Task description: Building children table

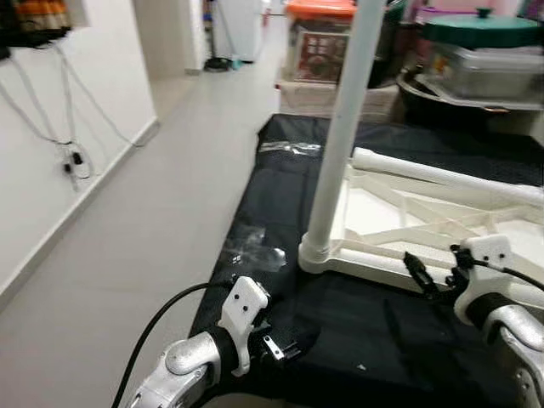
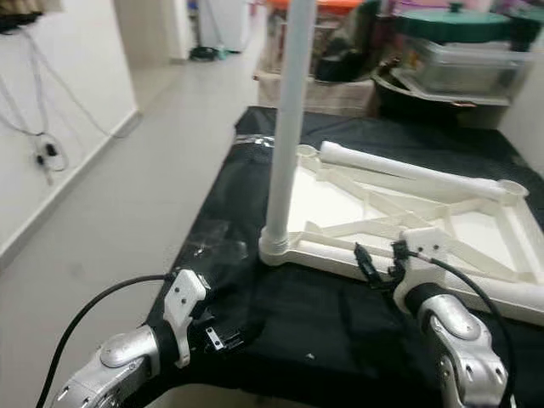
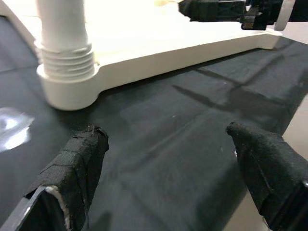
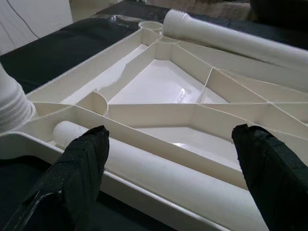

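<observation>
A white plastic table top [image 2: 497,255] lies upside down on a black cloth [image 1: 357,323]. One white leg [image 1: 344,127] stands upright, screwed into its near left corner socket [image 3: 67,82]. A second leg [image 2: 399,170] lies along the far rim, and a third [image 4: 159,166] lies along the near rim. My left gripper [image 1: 285,348] hovers open low over the cloth, short of the upright leg. Over the near rim, my right gripper [image 2: 365,262] is open, its fingers [image 4: 84,159] above the lying leg without touching it.
Strips of clear tape lie on the cloth's left part. Storage boxes [image 1: 319,38] and a green-lidded container [image 1: 480,30] stand behind the cloth. A tiled hallway floor [image 1: 144,221] runs on the left beside a white wall with hanging cables [image 1: 72,157].
</observation>
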Available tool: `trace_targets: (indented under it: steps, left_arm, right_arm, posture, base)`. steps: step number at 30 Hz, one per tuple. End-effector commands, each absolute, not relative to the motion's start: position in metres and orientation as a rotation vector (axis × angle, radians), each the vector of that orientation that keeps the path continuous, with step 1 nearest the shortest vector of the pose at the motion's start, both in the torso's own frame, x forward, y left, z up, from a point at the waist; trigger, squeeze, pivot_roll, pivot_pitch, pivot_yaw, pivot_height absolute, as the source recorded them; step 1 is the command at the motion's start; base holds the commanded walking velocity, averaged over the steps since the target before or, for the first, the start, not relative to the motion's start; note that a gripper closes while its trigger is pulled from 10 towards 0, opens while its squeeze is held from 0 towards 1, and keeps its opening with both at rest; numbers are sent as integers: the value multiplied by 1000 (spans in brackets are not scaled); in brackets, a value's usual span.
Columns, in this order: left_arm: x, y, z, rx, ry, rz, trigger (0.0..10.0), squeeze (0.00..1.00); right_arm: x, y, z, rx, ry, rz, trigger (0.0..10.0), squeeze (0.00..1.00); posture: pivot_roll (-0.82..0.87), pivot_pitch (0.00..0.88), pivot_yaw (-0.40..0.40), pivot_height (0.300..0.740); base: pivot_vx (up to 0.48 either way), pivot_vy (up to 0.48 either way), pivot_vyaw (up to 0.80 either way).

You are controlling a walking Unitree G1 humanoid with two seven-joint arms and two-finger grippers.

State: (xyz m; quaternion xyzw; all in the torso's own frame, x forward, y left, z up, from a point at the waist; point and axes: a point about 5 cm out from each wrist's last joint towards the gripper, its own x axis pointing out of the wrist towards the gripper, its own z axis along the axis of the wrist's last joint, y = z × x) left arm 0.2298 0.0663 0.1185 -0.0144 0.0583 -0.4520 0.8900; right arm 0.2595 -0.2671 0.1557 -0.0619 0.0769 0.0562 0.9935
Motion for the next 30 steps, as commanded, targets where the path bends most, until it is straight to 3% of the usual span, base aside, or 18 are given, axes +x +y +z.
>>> trace_targets:
  steps: [1,9,13,18,30]
  left_arm:
    - [230,67,118,-10,121,-935,10000,0]
    - [228,67,119,-18,137,-934,10000,0]
    - [225,68,121,-20,140,-935,10000,0]
    - [221,69,123,-31,142,-938,10000,0]
    - [215,70,129,-40,141,-939,10000,0]
  right_arm:
    - [261,-267,155,-129,160,137,10000,0]
    - [271,-260,159,-184,220,315,10000,0]
    - [276,-258,161,-224,346,563,10000,0]
    - [276,-267,161,-280,457,688,10000,0]
    - [300,-272,162,-359,486,653,10000,0]
  posture:
    - [139,42,-46,740]
    - [143,61,-47,740]
    - [150,78,-52,740]
    - [153,101,-54,740]
    - [159,148,-67,740]
  base:
    - [0,0,-781]
    - [0,0,0]
    - [0,0,0]
    - [0,0,0]
    - [0,0,0]
